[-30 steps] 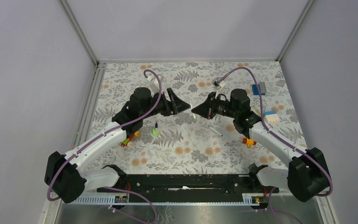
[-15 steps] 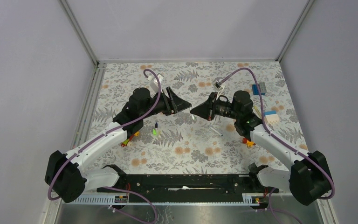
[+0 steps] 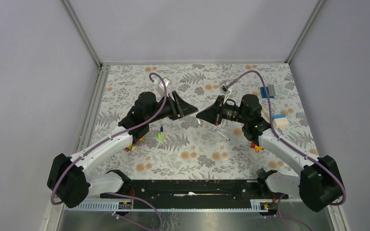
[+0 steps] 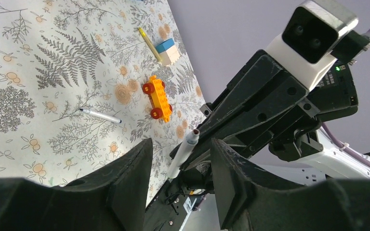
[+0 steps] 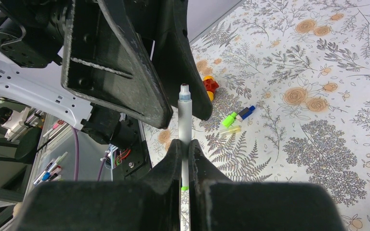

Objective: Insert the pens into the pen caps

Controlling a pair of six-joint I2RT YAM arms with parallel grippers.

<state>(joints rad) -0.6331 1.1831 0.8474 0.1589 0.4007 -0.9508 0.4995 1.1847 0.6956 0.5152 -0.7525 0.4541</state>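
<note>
Near you, left of centre on the floral-patterned table (image 3: 197, 154), the bright green tube cap (image 5: 229, 120) lies just beside the dark blue tube cap (image 5: 245, 112). A thin white loose pen (image 4: 99, 115) lies further right. Beyond them, your right gripper (image 5: 185, 144) is clamped on a white-barrelled pen (image 5: 185, 113). Its tip points between the left gripper (image 4: 180, 144) fingers, which are about half open and hold nothing.

We find no legible text, labels, brands or numbers in any view. We record no readable signs either.
</note>
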